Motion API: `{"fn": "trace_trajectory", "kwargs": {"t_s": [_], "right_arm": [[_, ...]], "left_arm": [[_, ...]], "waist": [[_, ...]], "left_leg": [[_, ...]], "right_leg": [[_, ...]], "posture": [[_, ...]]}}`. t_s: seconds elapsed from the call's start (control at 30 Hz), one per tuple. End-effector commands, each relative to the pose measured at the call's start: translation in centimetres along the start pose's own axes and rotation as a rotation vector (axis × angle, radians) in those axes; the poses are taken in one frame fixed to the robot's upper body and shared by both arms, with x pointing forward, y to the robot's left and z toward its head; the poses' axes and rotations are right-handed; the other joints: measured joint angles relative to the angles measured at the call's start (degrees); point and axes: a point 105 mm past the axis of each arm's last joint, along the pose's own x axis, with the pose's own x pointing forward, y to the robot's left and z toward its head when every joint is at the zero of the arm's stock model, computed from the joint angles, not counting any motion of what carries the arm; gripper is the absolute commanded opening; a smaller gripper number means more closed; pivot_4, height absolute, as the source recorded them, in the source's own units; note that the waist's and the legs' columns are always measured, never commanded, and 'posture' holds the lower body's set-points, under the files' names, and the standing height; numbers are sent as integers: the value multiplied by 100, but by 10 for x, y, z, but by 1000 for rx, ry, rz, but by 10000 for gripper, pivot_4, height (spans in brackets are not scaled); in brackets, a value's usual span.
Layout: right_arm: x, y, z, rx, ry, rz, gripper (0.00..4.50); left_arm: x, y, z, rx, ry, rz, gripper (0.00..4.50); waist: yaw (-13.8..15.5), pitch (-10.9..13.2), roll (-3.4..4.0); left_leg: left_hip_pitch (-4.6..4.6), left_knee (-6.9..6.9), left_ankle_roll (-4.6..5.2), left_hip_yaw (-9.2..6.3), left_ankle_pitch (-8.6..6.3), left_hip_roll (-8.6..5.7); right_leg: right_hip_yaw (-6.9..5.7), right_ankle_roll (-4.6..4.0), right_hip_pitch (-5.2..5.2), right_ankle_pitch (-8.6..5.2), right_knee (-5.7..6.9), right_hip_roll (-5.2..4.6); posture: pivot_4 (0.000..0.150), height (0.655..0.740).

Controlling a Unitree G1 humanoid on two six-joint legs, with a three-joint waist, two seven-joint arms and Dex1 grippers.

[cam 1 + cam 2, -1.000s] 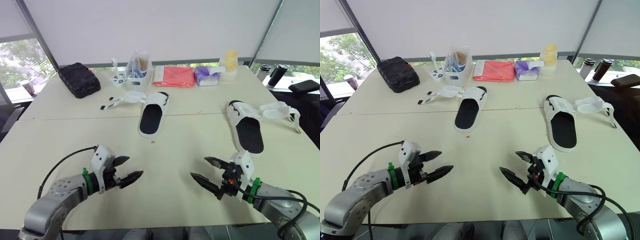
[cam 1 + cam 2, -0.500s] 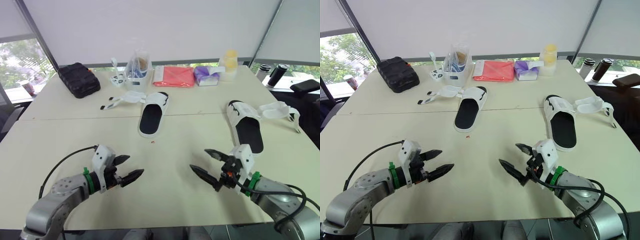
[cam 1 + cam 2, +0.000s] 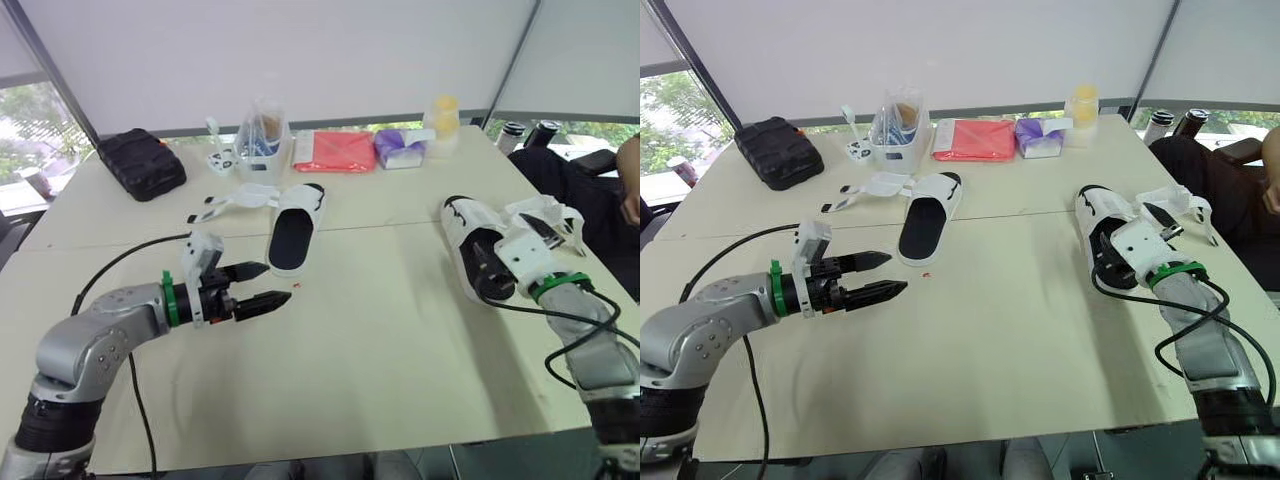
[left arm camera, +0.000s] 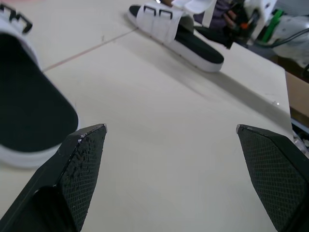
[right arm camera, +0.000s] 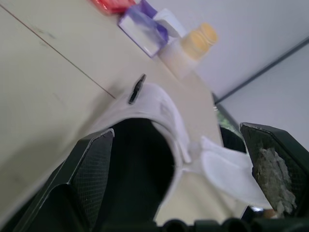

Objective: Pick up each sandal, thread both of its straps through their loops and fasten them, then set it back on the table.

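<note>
Left hand (image 3: 274,283) is held spread wide, low over the worktop (image 3: 380,350) at centre left of the frame, and the near sandal (image 3: 288,232) lies just beyond its fingertips, toward upper centre, with its straps (image 3: 240,201) thrown open. Right hand (image 3: 505,250) is likewise spread wide at the right of the frame, directly over the second sandal (image 3: 460,222), whose black footbed is seen between its fingers (image 5: 91,164); contact cannot be told.
</note>
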Motion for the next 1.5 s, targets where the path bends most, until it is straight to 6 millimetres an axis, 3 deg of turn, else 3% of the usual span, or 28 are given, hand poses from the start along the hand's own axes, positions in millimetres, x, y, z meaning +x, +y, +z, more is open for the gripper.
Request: {"fn": "trace_trajectory", "kwargs": {"t_s": [0.03,0.3,0.47,0.57,0.8,0.83,0.93,0.97,1.03,1.1,1.2,1.33,1.4,1.5], "right_arm": [[14,1,5,-165,-39,8,45000],[67,7,-9,-384,52,19,45000],[84,3,-10,-489,109,23,45000],[88,8,-5,-501,90,43,37142],[92,9,-2,-554,102,58,3102],[93,8,-1,-564,100,53,816],[92,5,0,-569,88,45,816],[93,5,14,-553,2,25,816],[84,17,56,-534,-304,53,816],[56,38,84,-515,-580,157,816],[13,61,97,-538,-828,320,816],[-32,76,114,-637,-1089,459,816],[-42,84,124,-670,-1180,492,816],[-42,99,147,-710,-1299,499,816]], "left_arm": [[3,-14,9,49,-9,-45,44722],[11,-25,-3,22,-13,-50,44722],[13,-27,-7,10,-24,-40,44722],[13,-25,-7,5,-32,-20,45000],[12,-26,-10,-1,-40,8,45000],[12,-25,-10,-2,-41,9,45000],[13,-25,-10,0,-40,12,45000],[13,-24,-9,3,-40,14,45000],[9,-21,-6,7,-42,23,45000],[5,-17,-5,17,-30,30,45000],[0,-14,-6,30,4,22,45000],[-2,-12,-4,30,34,-13,45000],[0,-12,-4,29,42,-30,45000],[5,-12,-5,23,45,-43,45000]], "waist": [[-46,1,-3],[-122,3,-3],[-101,4,-5],[-95,4,-6],[-108,1,-10],[-109,-1,-14],[-108,-2,-15],[-108,-2,-15],[-107,-2,-15],[-123,-2,-14],[-135,-2,-14],[-99,0,-12],[-103,1,-14],[-179,2,-16]], "left_leg": [[0,1,0,1,0,0],[8,3,0,25,1,3],[3,1,-1,30,1,4],[1,2,-1,29,1,3],[5,5,-1,32,1,3],[7,6,-1,32,1,4],[8,9,-4,34,3,4],[8,9,-4,34,3,4],[6,8,-4,36,3,3],[3,2,-4,36,2,3],[0,-6,-8,45,-1,12],[-1,0,-9,44,-1,9],[2,7,-8,47,-1,8],[12,10,-12,63,2,15]], "right_leg": [[2,0,0,0,0,1],[25,-5,-2,3,4,4],[33,-8,-9,5,5,7],[34,-10,-9,6,4,7],[40,-10,-10,10,8,10],[40,-10,-9,10,10,11],[45,-11,-8,11,11,13],[45,-11,-8,11,11,14],[47,-10,-10,12,11,14],[48,-7,-19,13,12,15],[55,-5,-32,12,14,27],[57,-4,-31,13,15,29],[62,0,-27,15,16,30],[71,0,-25,16,20,35]], "posture": [[1500,7400],[1500,7400],[1500,7400],[1500,7400],[1500,7400],[1500,7400],[1500,7400],[1500,7400],[1500,7400],[1500,7400],[1500,7400],[1500,7400],[1500,7400],[1500,7400]]}}
